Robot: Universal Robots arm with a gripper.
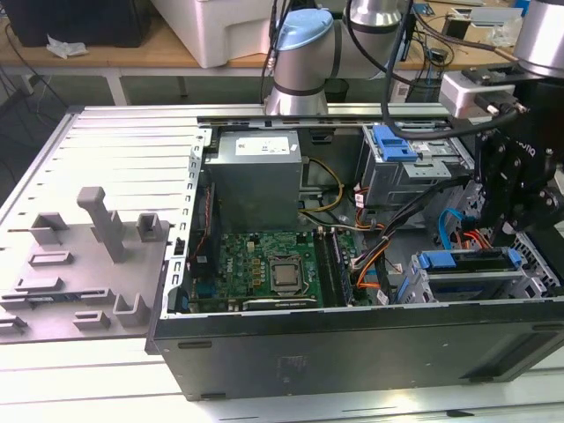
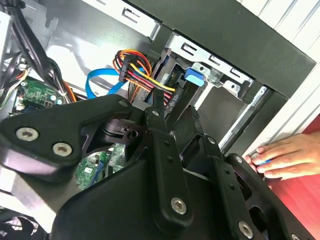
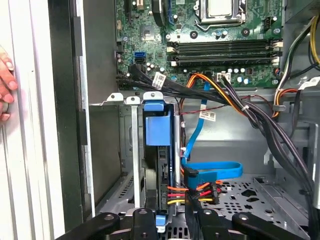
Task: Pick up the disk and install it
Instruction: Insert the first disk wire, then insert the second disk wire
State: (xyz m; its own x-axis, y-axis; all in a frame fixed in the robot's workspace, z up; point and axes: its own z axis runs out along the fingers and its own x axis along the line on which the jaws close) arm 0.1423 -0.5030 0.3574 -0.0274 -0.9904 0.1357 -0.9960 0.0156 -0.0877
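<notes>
Black linkages of the claw (image 3: 160,222) are hanging just above the disk (image 3: 159,145), which is sitting upright in its metal cage (image 3: 131,150) at the computer case's (image 1: 352,348) corner; whether the claw's grip is closing, I cannot tell. A person's hand (image 2: 285,157) is resting on the table beside the case.

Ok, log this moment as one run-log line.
gripper: above drive cage, fingers unclear | disk: seated in cage, blue carrier visible | hand: resting beside case
</notes>
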